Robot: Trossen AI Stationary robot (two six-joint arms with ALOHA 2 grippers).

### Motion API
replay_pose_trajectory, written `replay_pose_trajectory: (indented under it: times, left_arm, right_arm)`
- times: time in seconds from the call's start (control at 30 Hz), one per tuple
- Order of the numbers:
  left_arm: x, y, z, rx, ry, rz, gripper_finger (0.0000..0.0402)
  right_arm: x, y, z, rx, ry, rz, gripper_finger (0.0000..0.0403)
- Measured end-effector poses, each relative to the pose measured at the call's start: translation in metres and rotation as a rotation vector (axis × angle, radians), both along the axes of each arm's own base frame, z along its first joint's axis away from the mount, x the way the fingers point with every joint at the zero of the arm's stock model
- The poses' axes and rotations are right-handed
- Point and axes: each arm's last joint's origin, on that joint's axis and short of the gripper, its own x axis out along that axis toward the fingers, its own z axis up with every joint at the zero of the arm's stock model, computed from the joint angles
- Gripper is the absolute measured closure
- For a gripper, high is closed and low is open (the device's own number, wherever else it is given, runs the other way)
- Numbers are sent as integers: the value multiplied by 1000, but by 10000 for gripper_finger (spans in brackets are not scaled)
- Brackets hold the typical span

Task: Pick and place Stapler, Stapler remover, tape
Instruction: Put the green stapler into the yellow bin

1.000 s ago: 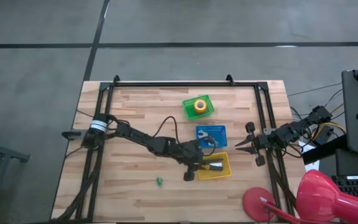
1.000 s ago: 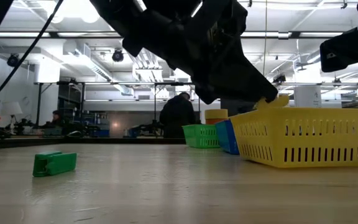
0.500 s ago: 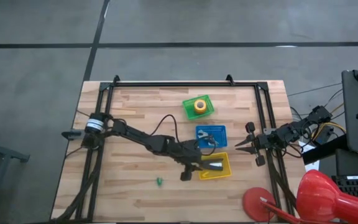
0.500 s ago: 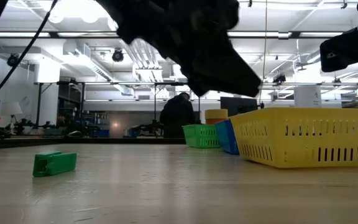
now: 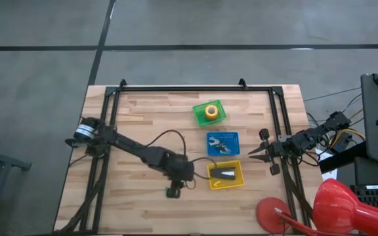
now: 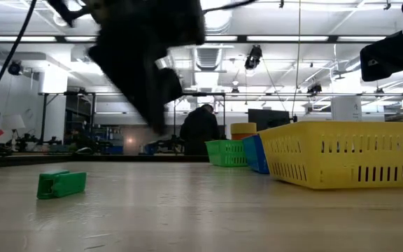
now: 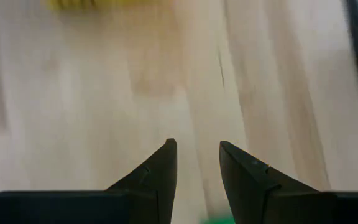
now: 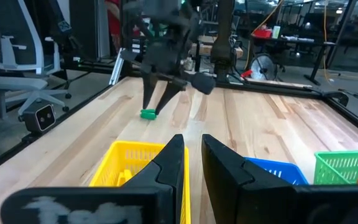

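The left gripper (image 5: 171, 191) hung just above the small green piece (image 5: 168, 192) near the front edge of the table (image 5: 143, 118), its two fingers (image 7: 160, 171) parted with a gap between them and nothing in it. The stapler (image 5: 226, 174) lay inside the yellow basket (image 5: 226, 185), toward the table's front right. Behind it stood the blue tray (image 5: 222, 135) with a small metal tool in it, and farther back the green basket (image 5: 199, 117) holding the tape (image 5: 210, 111). The right gripper (image 5: 252, 152) waited over the table's right edge, its fingers (image 8: 169, 163) close together with only a narrow slit, holding nothing.
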Motion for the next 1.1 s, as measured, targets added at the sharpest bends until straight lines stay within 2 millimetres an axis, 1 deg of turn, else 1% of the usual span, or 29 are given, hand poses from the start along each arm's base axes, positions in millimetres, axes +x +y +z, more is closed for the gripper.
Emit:
replay_pose_trajectory:
  times: [0.1,0.2,0.3,0.4,0.77,1.1]
  left_arm:
    - [-15,-6,-10,3,126,41,280]
    - [-26,-13,-21,0,196,80,280]
    - [-33,-20,-28,2,222,108,280]
    - [-38,-22,-33,26,243,153,280]
    - [-35,-23,-34,-17,213,211,280]
    - [-30,-25,-36,-38,166,187,280]
  right_arm:
    - [0,0,0,-1,1,0,351]
    - [0,0,0,1,2,-1,351]
    - [0,0,0,0,1,0,351]
    - [0,0,0,-1,1,0,351]
    - [0,0,0,1,1,0,351]
    - [0,0,0,1,1,0,351]
